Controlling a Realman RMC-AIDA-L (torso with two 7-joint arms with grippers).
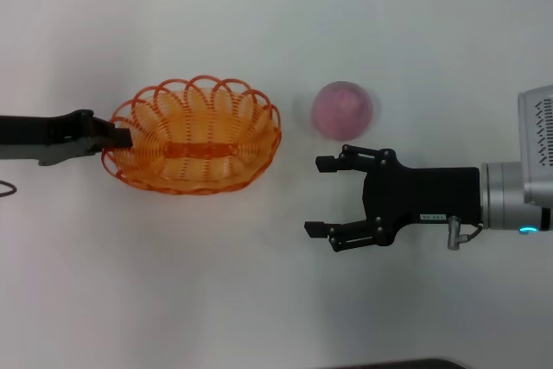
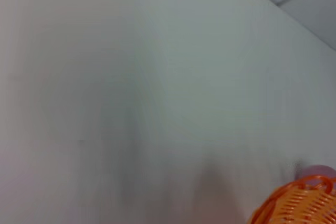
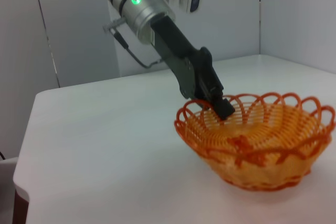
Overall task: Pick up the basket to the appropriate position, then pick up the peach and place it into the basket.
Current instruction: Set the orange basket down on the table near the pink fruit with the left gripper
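Note:
The orange wire basket (image 1: 192, 134) sits on the white table left of centre. My left gripper (image 1: 121, 137) reaches in from the left and is shut on the basket's left rim; the right wrist view shows it (image 3: 223, 109) pinching the scalloped rim of the basket (image 3: 262, 142). The pink-mauve peach (image 1: 343, 110) lies on the table to the right of the basket, apart from it. My right gripper (image 1: 315, 196) is open and empty, just in front of the peach, its fingers pointing left. A corner of the basket (image 2: 302, 205) shows in the left wrist view.
The white table (image 1: 259, 300) spreads all around the basket and the peach. Its front edge shows at the bottom of the head view. Walls stand behind the table in the right wrist view (image 3: 79, 24).

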